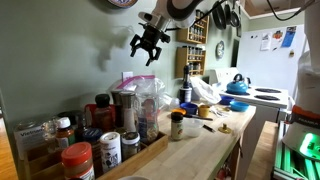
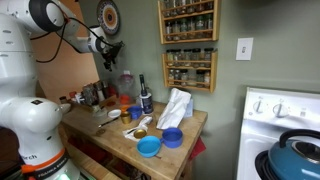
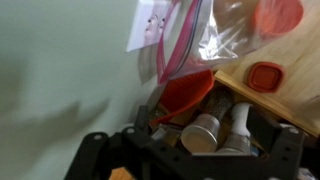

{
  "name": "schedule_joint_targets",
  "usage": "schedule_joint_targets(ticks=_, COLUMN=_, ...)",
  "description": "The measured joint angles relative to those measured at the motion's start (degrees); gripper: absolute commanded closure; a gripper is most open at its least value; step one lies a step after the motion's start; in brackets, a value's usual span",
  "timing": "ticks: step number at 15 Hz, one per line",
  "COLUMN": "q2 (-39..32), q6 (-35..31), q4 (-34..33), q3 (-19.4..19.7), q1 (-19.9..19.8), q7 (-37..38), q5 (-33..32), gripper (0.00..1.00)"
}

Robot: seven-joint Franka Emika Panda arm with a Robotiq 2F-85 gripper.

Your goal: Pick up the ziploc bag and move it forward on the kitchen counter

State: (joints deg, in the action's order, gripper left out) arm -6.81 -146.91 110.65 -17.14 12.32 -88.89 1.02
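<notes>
The ziploc bag [image 1: 138, 92] is clear with a pink zip strip and stands upright near the wall among jars at the back of the wooden counter [image 1: 205, 145]. It also shows in an exterior view [image 2: 125, 78] and at the top of the wrist view [image 3: 178, 32]. My gripper [image 1: 147, 46] hangs in the air above the bag and well apart from it, with its fingers spread open and empty. It shows in an exterior view [image 2: 108, 55] too. In the wrist view only its dark fingers [image 3: 190, 155] show along the bottom edge.
Spice jars [image 1: 95, 150] crowd the near end of the counter. A red funnel [image 3: 185, 95] and two shakers [image 3: 215, 130] lie below the bag. Blue bowls [image 2: 160, 142], a white cloth [image 2: 176, 108], a wall spice rack [image 2: 188, 45] and a stove with a blue kettle [image 1: 238, 86] stand nearby.
</notes>
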Motion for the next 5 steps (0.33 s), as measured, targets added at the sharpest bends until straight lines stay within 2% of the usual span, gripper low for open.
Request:
schedule_joint_targets(ticks=2, q2=3.5, q6=6.5, q4=1.7, q3=-1.4, q1=-0.2, q7=-7.3, q5=8.3, gripper=0.00)
schedule_joint_targets(ticks=5, q2=11.0, q6=17.6, q4=7.1, q3=-0.9, q1=0.1, q7=-13.0, q5=16.4, gripper=0.00)
